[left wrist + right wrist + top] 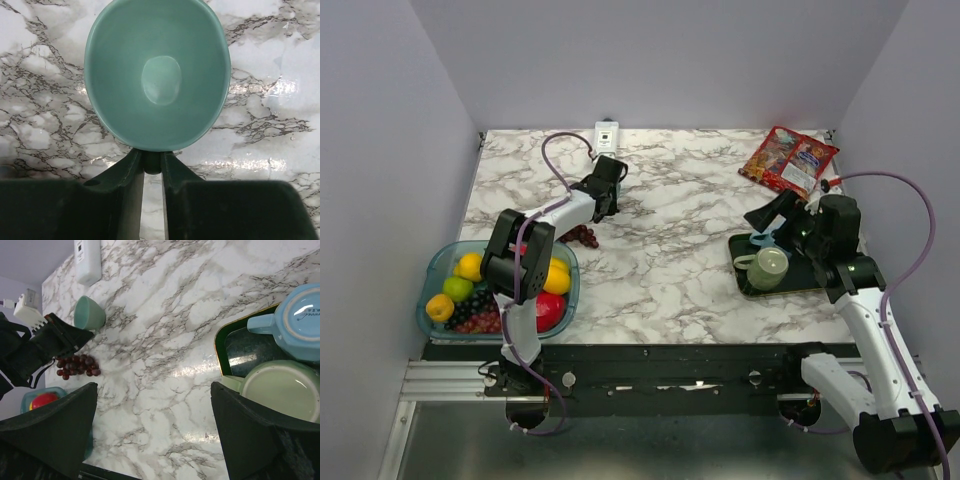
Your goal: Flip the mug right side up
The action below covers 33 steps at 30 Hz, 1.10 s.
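marble table (670,270) between pale walls (670,60), left gripper (152,162) clamped on teal cup (157,75), right gripper (152,390) spread wide

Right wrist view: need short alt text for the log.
The open right end effector hovers over a marble table beside a dark tray holding a pale green mug and a blue mug, the blue one base up. Farther off, the left end effector pinches a teal cup near dark grapes.

Bright, even overhead light, soft shadows, white glare on the marble table (280,90) in both wrist views
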Motion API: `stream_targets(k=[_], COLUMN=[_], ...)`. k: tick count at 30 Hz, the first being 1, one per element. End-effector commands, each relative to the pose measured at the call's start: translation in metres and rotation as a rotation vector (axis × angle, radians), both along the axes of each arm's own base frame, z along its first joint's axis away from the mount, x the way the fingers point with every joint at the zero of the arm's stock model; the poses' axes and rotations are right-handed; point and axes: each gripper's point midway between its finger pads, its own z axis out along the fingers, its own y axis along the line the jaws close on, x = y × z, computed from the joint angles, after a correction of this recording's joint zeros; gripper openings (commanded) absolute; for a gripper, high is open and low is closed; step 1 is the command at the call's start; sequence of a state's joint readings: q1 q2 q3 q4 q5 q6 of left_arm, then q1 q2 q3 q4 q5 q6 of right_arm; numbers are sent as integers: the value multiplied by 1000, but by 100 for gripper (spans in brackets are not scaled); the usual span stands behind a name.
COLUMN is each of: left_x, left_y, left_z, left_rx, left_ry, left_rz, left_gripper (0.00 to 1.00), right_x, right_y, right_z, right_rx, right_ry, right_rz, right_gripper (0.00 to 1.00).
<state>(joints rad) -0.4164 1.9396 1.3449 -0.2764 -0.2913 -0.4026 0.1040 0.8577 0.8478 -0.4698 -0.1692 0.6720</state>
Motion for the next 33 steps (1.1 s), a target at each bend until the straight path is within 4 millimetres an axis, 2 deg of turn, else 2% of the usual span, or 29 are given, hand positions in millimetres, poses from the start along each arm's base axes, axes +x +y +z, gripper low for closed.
stream_targets(k=[1,3,5,7,8,9,12,14,15,21,24,28,30,33], left_x=[-3,-3,-5,-6,-14,-16,-39,-47,-55,-85,-99,-117,-123,-129], left_y=[5,6,4,2,1,-2,-8,-8,-6,-8,-8,-14,-17,-18], left_z=[0,9,18,34,34,46,61,72,85,132,147,158,162,159], left_rx=[-15,-25,-42,-67,-74,-94,-145,-158,-167,-242,-264,-306,-322,-327], left_ry=[-5,-27,-36,-58,-22,-22,33,24,6,-65,-85,-110,-122,-123], left_rz=[9,14,16,13,0,-10,-47,-65,-73,-156,-195,-278,-309,-340], left_gripper=[35,47,54,64,67,73,78,82,86,96,99,99,99,99], right_x=[-8,-11,-13,-17,-18,-23,-32,-38,-43,-60,-66,-66,-74,-78], right_y=[-7,-9,-11,-16,-22,-29,-51,-61,-68,-72,-74,-80,-96,-110], right_z=[-9,-11,-15,-20,-21,-23,-27,-31,-37,-73,-86,-96,-104,-108], right_rx=[-28,-44,-61,-84,-106,-129,-193,-222,-243,-240,-201,-195,-235,-262], right_ry=[51,70,80,100,103,124,152,172,199,338,392,395,445,474], right_rz=[-30,-27,-28,-46,-74,-97,-204,-253,-285,-325,-392,-457,-564,-667], right_gripper=[100,100,100,100,100,100,100,100,100,100,100,100,100,100])
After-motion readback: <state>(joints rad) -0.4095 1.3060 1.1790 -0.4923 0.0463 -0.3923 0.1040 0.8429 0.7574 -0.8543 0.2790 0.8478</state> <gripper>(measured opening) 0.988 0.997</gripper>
